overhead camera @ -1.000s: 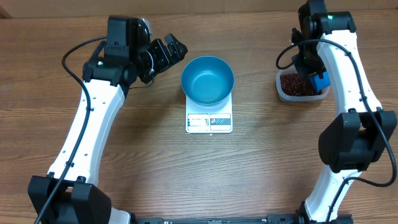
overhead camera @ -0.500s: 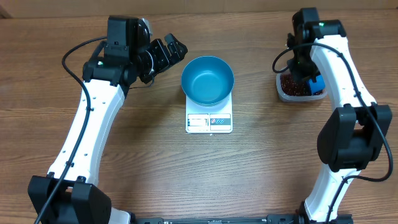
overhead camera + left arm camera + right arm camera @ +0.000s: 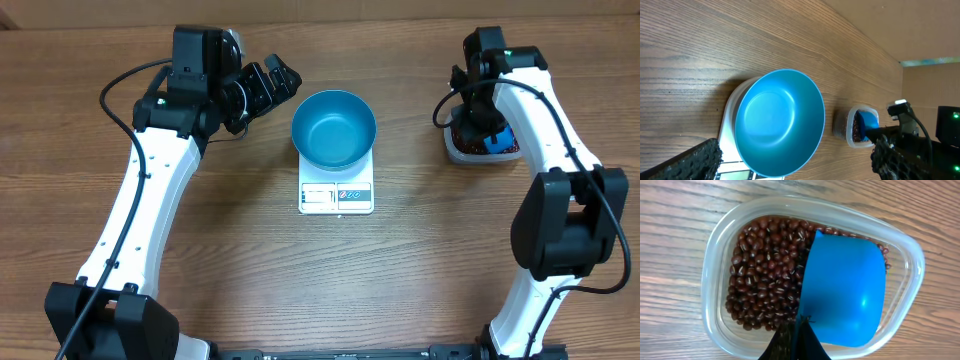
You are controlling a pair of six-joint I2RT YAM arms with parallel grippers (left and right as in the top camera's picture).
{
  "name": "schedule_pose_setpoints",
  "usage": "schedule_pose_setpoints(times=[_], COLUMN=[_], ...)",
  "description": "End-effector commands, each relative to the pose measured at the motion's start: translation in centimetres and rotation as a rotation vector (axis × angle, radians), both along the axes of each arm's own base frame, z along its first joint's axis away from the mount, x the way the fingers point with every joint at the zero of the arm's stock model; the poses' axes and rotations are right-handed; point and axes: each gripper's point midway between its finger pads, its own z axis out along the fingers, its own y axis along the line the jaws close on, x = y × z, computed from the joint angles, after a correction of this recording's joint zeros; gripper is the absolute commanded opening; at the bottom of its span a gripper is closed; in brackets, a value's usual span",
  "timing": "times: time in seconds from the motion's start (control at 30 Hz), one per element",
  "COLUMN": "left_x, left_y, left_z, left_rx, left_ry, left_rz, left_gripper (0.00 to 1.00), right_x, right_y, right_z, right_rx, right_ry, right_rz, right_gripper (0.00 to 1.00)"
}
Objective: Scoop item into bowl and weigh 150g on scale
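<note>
1. Scooping was the step in hand. My right gripper (image 3: 796,341) was pinched tight on the handle end of the little blue scoop (image 3: 845,290), which sat inside the clear tub (image 3: 715,245) with no load in it yet.
2. To do it well, I figured the scoop's lip should dig low under the beans (image 3: 765,275) toward 9 o'clock in the wrist view, then tip level before lifting so nothing spilled on the way over.
3. From the right wrist, the beans were heaped at 10 to 12 o'clock of the jaws, right up against the scoop's edge.
4. Overhead, the tub sat at 3 o'clock of the blue bowl (image 3: 334,128), which stood empty on the scale (image 3: 336,196).
5. The left gripper (image 3: 268,88) hung at 10 o'clock of the bowl, jaws spread wide, holding nothing.
</note>
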Motion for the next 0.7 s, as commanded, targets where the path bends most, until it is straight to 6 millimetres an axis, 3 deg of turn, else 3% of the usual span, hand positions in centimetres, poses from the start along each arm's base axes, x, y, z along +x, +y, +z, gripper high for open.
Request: schedule_pose_setpoints(times=[0.0,0.13,0.4,0.67], left_x=[0.0,0.0,0.0,0.0], left_y=[-0.2,-0.2,-0.2,-0.2], left_z=[0.0,0.0,0.0,0.0], left_rx=[0.018,0.018,0.018,0.018], left_ry=[-0.015,-0.015,-0.015,-0.015], left_rz=[-0.019,-0.019,-0.019,-0.019], left_gripper=[0.99,0.99,1.0,0.99], right_x=[-0.8,-0.8,-0.4,-0.8], right_y=[0.9,0.8,1.8,1.5], right_z=[-2.3,-2.4,-1.9,-1.9], right_rx=[0.114,0.185,0.503,0.541], right_ry=[0.045,0.039,0.03,0.043], right_rz=[-0.087,-0.148,-0.227,-0.275], right_gripper=[0.04,0.04,0.04,0.04])
